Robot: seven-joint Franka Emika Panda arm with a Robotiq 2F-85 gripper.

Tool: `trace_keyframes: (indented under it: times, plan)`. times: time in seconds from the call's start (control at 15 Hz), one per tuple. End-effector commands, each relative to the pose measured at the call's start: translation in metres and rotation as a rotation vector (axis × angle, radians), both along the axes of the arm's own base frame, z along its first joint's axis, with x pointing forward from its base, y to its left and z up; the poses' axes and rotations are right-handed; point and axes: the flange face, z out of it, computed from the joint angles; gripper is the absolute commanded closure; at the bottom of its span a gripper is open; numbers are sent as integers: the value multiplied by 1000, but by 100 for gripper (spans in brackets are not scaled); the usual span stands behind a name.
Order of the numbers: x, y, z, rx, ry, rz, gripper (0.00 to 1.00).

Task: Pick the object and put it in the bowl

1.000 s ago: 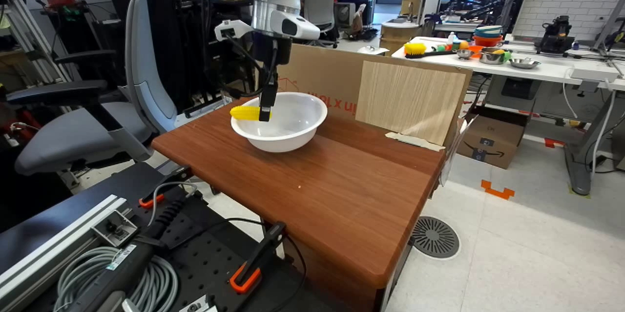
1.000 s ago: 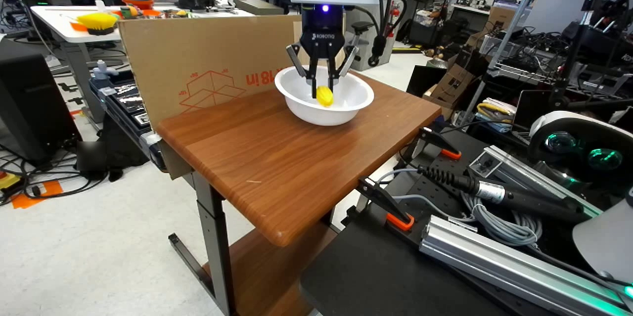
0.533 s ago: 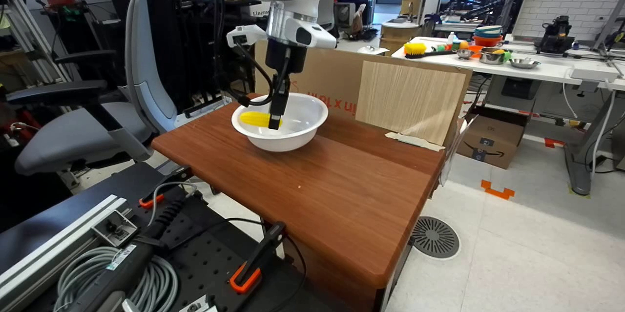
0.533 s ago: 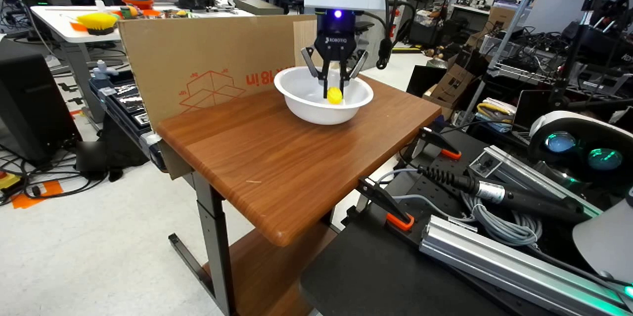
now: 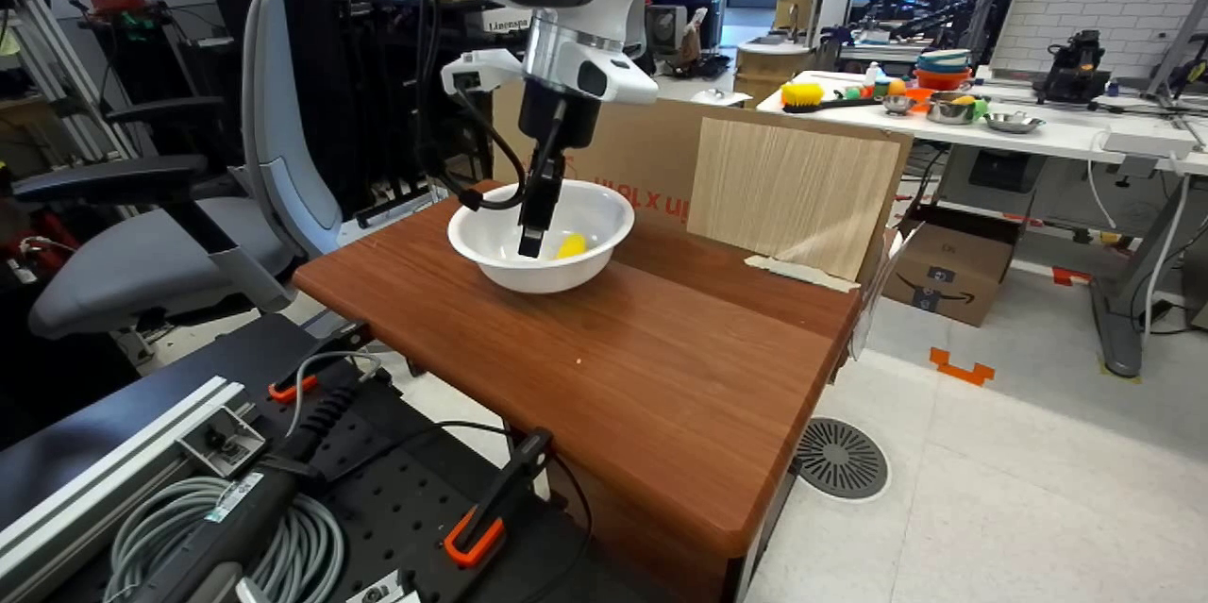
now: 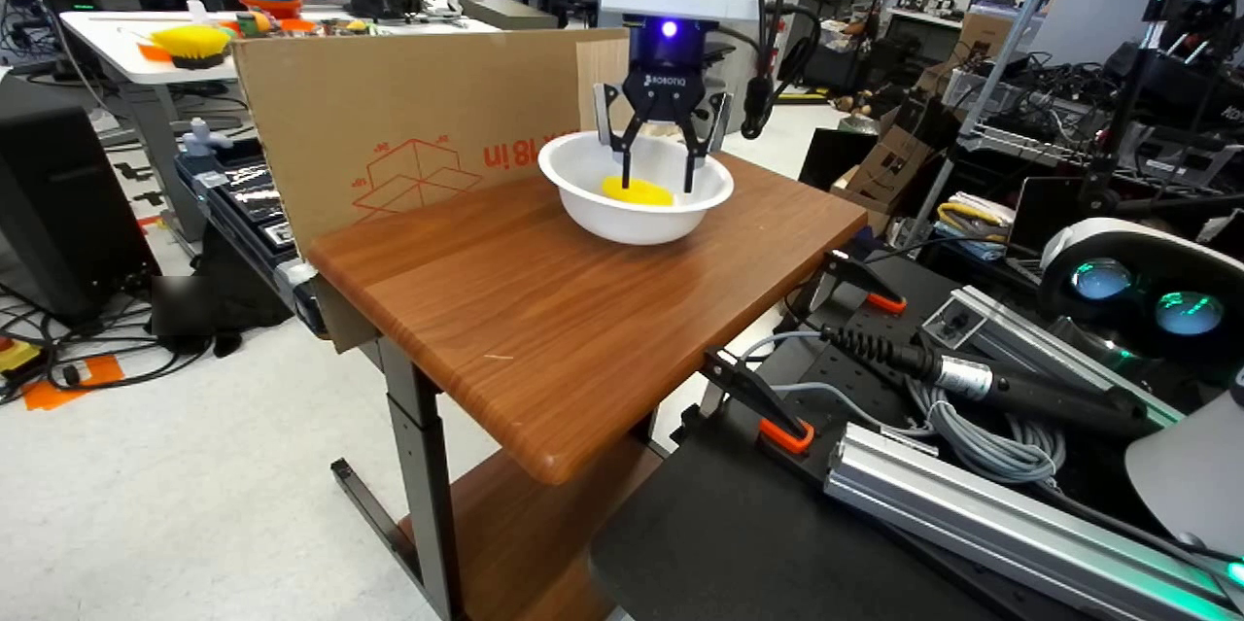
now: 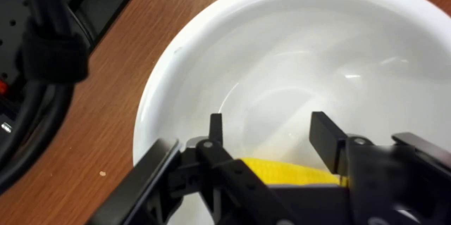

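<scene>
The yellow object (image 6: pixel 645 195), elongated and finely ridged, lies inside the white bowl (image 6: pixel 622 228). My gripper (image 6: pixel 657 187) reaches down over the bowl with its jaws spread, and nothing is clamped between them. In an exterior view the gripper (image 5: pixel 530 242) hides part of the bowl (image 5: pixel 547 279), and one end of the object (image 5: pixel 572 246) shows beside it. From the wrist, a strip of the object (image 7: pixel 289 173) appears behind the gripper's linkage, against the glossy bowl wall (image 7: pixel 303 35). The linkage covers the rest of it.
The bowl stands on a brown wooden table (image 5: pixel 604 386). A cardboard panel (image 6: pixel 418 116) rises along the table's edge, with a wood-grain board (image 5: pixel 793 197) against it. Black and orange clamps (image 5: pixel 500 499) grip the opposite edge. A grey chair (image 5: pixel 274 141) is close by.
The jaws have opened and let go of the object, which has dropped into the bowl and turned. Over the second, the gripper first moved lower and across the bowl, then shifted only slightly.
</scene>
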Motion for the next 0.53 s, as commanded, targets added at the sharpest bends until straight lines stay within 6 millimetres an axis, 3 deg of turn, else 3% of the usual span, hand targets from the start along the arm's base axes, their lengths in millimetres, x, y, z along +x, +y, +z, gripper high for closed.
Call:
trace_keyframes:
  times: [0.0, 0.2, 0.27, 0.47]
  plan:
    - [-8, 15, 31, 52, -35, 11, 0]
    - [-21, 36, 70, 118, -38, 66, 0]
    - [-3, 27, 39, 70, -21, 45, 0]
    - [-12, 37, 67, 88, -39, 64, 0]
